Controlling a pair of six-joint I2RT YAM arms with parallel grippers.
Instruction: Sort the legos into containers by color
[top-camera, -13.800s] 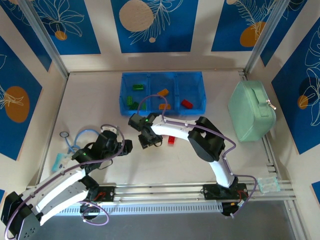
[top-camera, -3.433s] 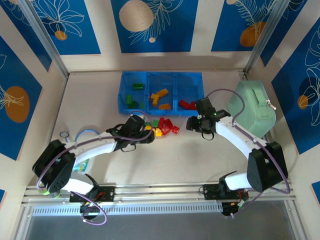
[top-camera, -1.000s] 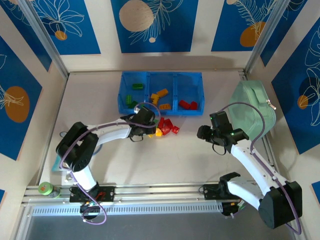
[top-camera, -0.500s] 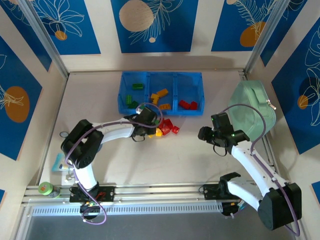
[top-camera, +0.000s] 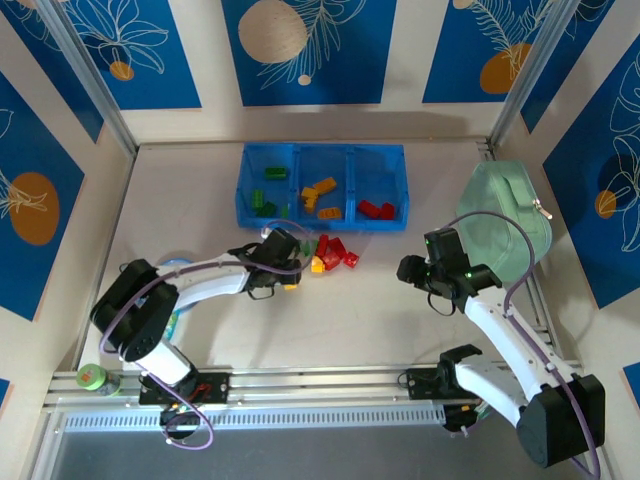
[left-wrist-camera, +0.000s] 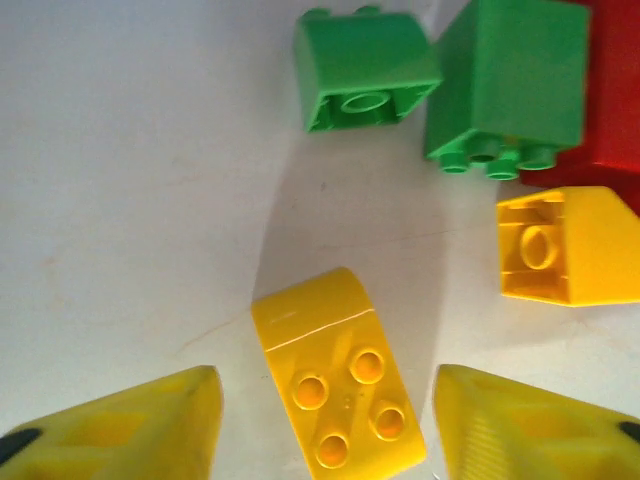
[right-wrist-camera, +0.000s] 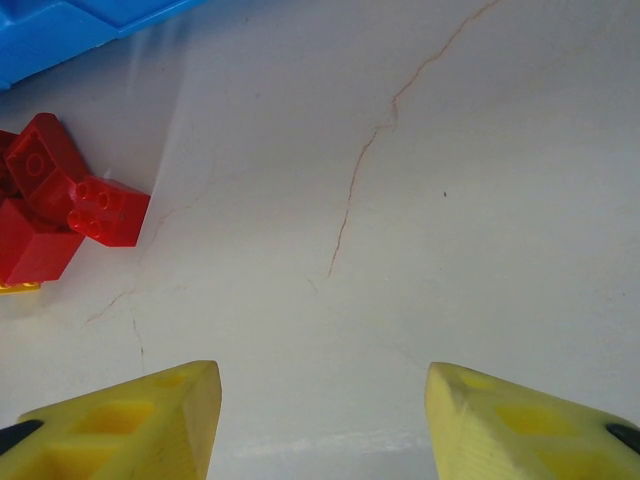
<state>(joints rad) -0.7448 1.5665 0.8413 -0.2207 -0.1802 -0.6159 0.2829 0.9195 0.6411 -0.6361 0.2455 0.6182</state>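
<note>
The blue tray (top-camera: 245, 190) holds green legos (top-camera: 266, 199) in its left compartment, orange ones (top-camera: 320, 192) in the middle and red ones (top-camera: 377, 209) on the right. Loose bricks lie in front of it: green (top-camera: 308, 246), red (top-camera: 331, 250) and yellow (top-camera: 318, 265). My left gripper (top-camera: 290, 272) is open just left of this pile. A yellow brick (left-wrist-camera: 340, 385) lies studs-up on the table between its fingers (left-wrist-camera: 130, 420), touching neither. Beyond it are two green bricks (left-wrist-camera: 365, 70), another yellow one (left-wrist-camera: 565, 245) and a red edge (left-wrist-camera: 615, 120). My right gripper (top-camera: 408, 268) is open over bare table, with red bricks (right-wrist-camera: 60, 200) to its left.
A mint-green zip case (top-camera: 503, 222) sits at the right edge, close behind the right arm. A small green roll (top-camera: 91, 377) stands by the near rail at left. A blue loop (top-camera: 172, 264) lies under the left arm. The tray's corner (right-wrist-camera: 60, 30) is in the right wrist view.
My left gripper has moved to the right, toward the pile, and stands open around a yellow brick. The right arm has moved well to the right.
</note>
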